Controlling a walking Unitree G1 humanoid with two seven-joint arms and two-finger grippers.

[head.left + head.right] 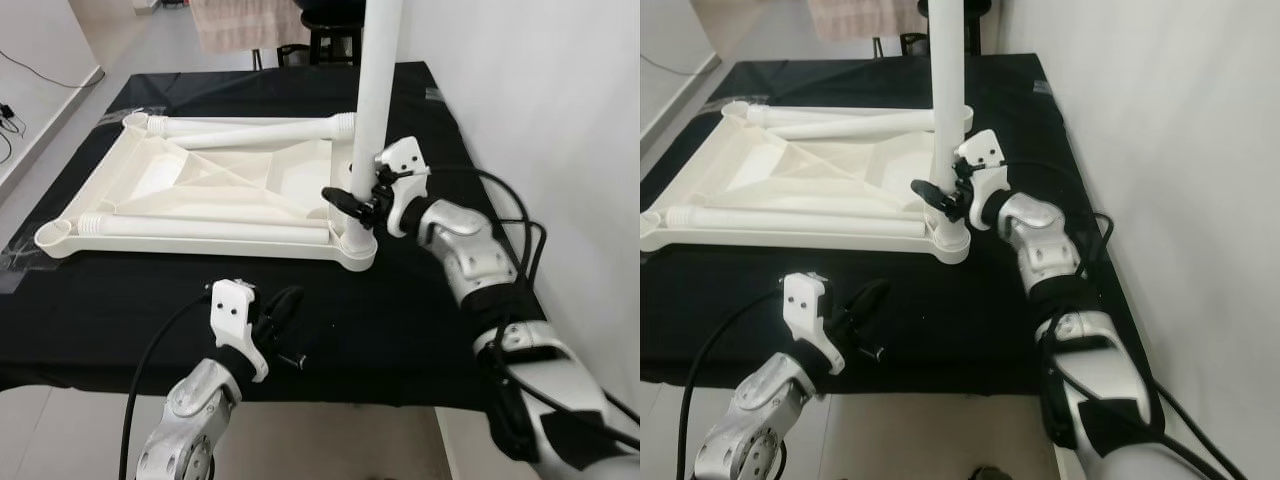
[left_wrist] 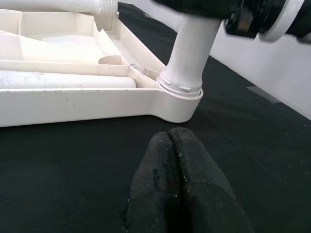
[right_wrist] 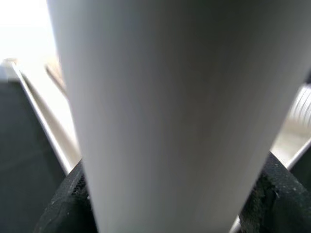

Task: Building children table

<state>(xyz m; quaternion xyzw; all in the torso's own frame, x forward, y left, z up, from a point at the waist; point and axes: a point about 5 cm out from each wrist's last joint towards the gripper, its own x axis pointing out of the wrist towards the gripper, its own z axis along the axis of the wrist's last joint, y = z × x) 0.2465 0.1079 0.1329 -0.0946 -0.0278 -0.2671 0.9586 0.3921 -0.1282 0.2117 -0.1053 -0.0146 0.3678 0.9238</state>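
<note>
— At the tabletop's (image 1: 150,170) four o'clock corner, our right gripper (image 1: 362,203) clamps the upright leg (image 1: 375,90) seated in its socket.
— We judge it's mid-screwing; next needs twisting until snug. Left gripper (image 1: 285,318), fingers together, hovers at six o'clock above the black cloth (image 1: 420,320).

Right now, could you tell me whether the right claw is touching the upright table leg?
Touching. In the right wrist view the right claw has a black finger pressed on each side of the upright white leg, and the left eye view shows it clamped just above the corner socket.
</note>
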